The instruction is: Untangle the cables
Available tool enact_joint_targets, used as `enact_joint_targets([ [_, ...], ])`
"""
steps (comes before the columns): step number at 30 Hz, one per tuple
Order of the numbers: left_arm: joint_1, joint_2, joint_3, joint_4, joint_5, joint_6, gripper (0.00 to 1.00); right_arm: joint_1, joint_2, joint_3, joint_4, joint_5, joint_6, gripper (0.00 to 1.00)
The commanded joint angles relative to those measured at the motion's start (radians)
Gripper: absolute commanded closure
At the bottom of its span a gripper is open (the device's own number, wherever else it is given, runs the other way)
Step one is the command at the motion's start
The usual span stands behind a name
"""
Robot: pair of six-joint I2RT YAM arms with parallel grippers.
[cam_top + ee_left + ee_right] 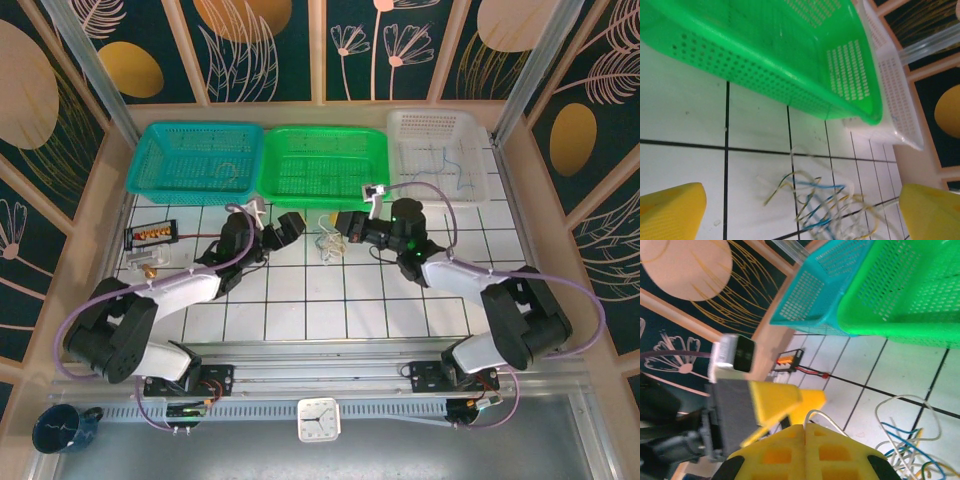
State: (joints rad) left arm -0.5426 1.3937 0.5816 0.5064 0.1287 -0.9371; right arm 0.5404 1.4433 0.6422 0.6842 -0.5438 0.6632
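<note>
Cables: small loose clump of blue, yellow and pale strands lying on the worktop, mid-width and towards the far edge, just in front of the green basket. The clump sits between the two grippers.

Left gripper: just left of the clump. In the left wrist view, the left gripper has its yellow fingers spread wide to either side of the cables. It grasps nothing, and the tips do not touch the tiles.

Right gripper: just right of the clump. In the right wrist view, the right gripper is clenched, pads flush together. A pale strand comes out at the tip seam and curves down to the rest of the cables, so it looks pinched.

Far edge, left to right: teal basket, green basket, white basket. Thin strands are visible inside the white one.

Left edge: black connector holder.
</note>
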Motion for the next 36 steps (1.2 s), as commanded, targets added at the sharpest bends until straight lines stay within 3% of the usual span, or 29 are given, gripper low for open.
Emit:
enact_joint_targets([
  [1, -0.001, -0.050, -0.014, -0.018, -0.082, -0.021, 0.01, 0.043, 0.068, 0.041, -0.019, 0.054, -0.028, 1.00],
  [3, -0.001, -0.065, -0.021, -0.016, -0.095, -0.025, 0.02, 0.074, 0.116, 0.073, -0.040, 0.048, -0.043, 1.00],
  [4, -0.002, -0.069, -0.022, -0.017, -0.099, -0.025, 0.01, 0.093, 0.143, 0.101, -0.065, 0.038, -0.060, 0.95],
  [7, -0.002, -0.077, -0.022, -0.023, -0.103, -0.021, 0.02, 0.148, 0.184, 0.167, -0.176, 0.055, -0.128, 0.60],
  [8, -0.002, -0.078, -0.022, -0.022, -0.103, -0.020, 0.02, 0.157, 0.182, 0.174, -0.198, 0.067, -0.144, 0.53],
  [11, -0.002, -0.073, -0.023, -0.019, -0.093, -0.019, 0.01, 0.155, 0.155, 0.172, -0.230, 0.094, -0.167, 0.44],
  [18, -0.002, -0.064, -0.019, -0.009, -0.073, -0.015, 0.01, 0.103, 0.085, 0.148, -0.313, 0.177, -0.205, 0.44],
  [23, -0.002, -0.062, -0.017, -0.005, -0.061, -0.013, 0.01, 0.035, 0.086, 0.114, -0.348, 0.259, -0.201, 0.49],
  [28, -0.001, -0.058, -0.014, -0.002, -0.046, -0.011, 0.01, -0.016, 0.144, 0.086, -0.355, 0.280, -0.208, 0.55],
  [36, -0.002, -0.054, -0.010, 0.003, -0.033, -0.011, 0.01, -0.019, 0.262, 0.122, -0.334, 0.266, -0.234, 0.61],
])
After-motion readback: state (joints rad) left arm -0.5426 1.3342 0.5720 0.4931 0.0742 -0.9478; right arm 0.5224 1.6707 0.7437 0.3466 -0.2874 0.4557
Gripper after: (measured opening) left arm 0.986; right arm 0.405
